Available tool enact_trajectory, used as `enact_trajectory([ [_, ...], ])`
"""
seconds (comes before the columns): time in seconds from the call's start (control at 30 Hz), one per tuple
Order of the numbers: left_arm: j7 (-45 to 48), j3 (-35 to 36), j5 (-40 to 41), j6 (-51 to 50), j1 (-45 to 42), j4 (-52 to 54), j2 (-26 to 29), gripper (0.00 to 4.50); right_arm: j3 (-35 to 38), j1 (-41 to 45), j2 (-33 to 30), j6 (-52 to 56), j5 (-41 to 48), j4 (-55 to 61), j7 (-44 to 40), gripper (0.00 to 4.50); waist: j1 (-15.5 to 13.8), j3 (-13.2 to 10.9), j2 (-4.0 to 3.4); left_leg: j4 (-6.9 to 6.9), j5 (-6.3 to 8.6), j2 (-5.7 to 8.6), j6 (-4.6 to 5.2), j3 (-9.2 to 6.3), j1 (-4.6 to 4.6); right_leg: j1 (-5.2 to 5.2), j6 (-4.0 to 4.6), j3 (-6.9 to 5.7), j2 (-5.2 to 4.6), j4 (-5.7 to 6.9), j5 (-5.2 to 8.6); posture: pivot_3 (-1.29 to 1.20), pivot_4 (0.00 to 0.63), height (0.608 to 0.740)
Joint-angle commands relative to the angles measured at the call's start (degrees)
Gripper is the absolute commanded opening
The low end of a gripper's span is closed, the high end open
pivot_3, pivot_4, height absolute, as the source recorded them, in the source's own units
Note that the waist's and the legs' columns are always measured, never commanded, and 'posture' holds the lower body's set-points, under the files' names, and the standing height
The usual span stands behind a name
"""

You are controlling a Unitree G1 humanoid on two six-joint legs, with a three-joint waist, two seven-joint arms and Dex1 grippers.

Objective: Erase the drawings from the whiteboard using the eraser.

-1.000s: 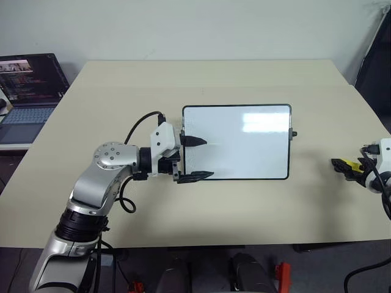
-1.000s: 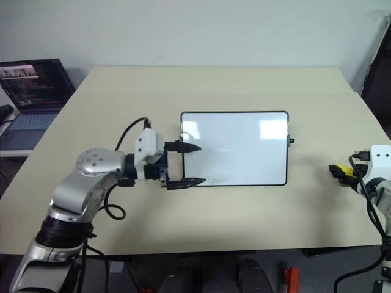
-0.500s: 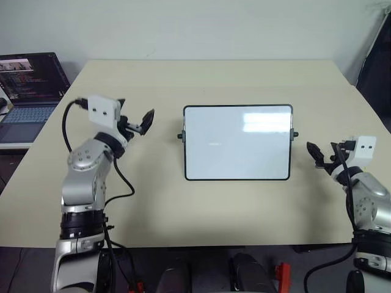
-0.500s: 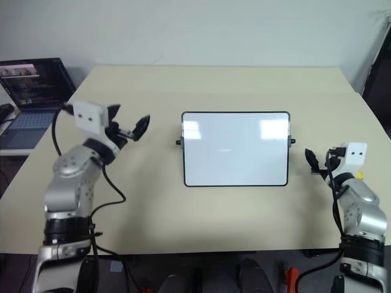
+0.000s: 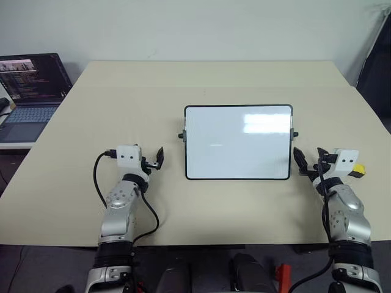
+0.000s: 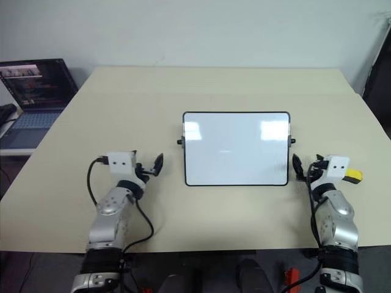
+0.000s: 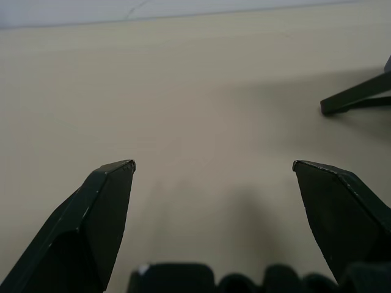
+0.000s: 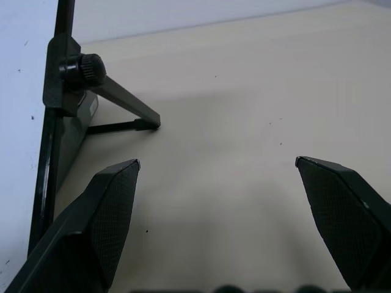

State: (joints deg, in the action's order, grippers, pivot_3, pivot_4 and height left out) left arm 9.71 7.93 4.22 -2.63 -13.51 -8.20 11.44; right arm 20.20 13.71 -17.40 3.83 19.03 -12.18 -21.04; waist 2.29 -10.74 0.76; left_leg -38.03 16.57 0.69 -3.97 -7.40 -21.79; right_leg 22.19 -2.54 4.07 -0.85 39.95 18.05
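Note:
The whiteboard [image 5: 238,141] stands propped at the middle of the table, black-framed, with a knob on each side. One tiny pale glint shows near its centre. The eraser [image 5: 358,170], a small yellow block, lies on the table just right of my right wrist. My left gripper [image 5: 156,160] hovers low, left of the board's lower left corner, open and empty [image 7: 214,168]. Just off the board's right edge, my right gripper [image 5: 308,160] is also open and empty [image 8: 217,163]. In the right wrist view, the board's frame [image 8: 49,122] and side knob [image 8: 85,70] are close by.
An open laptop [image 5: 27,91] sits on a lower surface off the table's left edge. The beige table [image 5: 208,79] stretches behind the board. A black stand leg [image 7: 357,97] of the board shows in the left wrist view.
My left arm has pulled away from the board's left edge, swung out left and dropped low near the table. My right arm has moved in toward the board's right side.

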Motion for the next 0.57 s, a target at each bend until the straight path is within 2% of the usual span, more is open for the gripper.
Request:
enact_trajectory([
  [0.03, -1.37, -1.89, -1.87, 4.36, 0.06, -0.89, -1.42, 4.5, -0.61, -1.25, 1.17, -2.78, -0.74, 2.39, 1.23, 4.48, -0.23, 0.02, -0.01, 0.0, 0.0, 0.0, 0.0, 0.0, 0.0, 0.0, 0.0, 0.0, 0.0, 0.0, 0.0, 0.0, 0.15, 0.74],
  [0.3, -1.45, -2.8, -1.81, 6.55, -3.27, -4.39, -1.51, 4.5, -2.42, -0.79, 2.97, -3.84, -2.34, 2.6, 3.81, 4.48, -0.25, 0.06, -0.06, -0.01, -0.03, 0.03, -0.01, -0.01, 0.04, -0.03, -0.01, -0.01, 0.02, 0.05, -0.01, 0.0, 0.15, 0.74],
  [0.57, -1.28, -2.51, -1.89, 6.63, -2.33, -5.28, -0.32, 4.5, -2.75, -0.11, 3.15, -4.58, -2.94, 0.86, 5.34, 4.48, -0.12, 0.07, -0.08, 0.02, -0.04, 0.01, -0.02, -0.02, 0.04, -0.02, -0.01, 0.0, 0.01, 0.04, -0.01, 0.0, 0.15, 0.74],
])
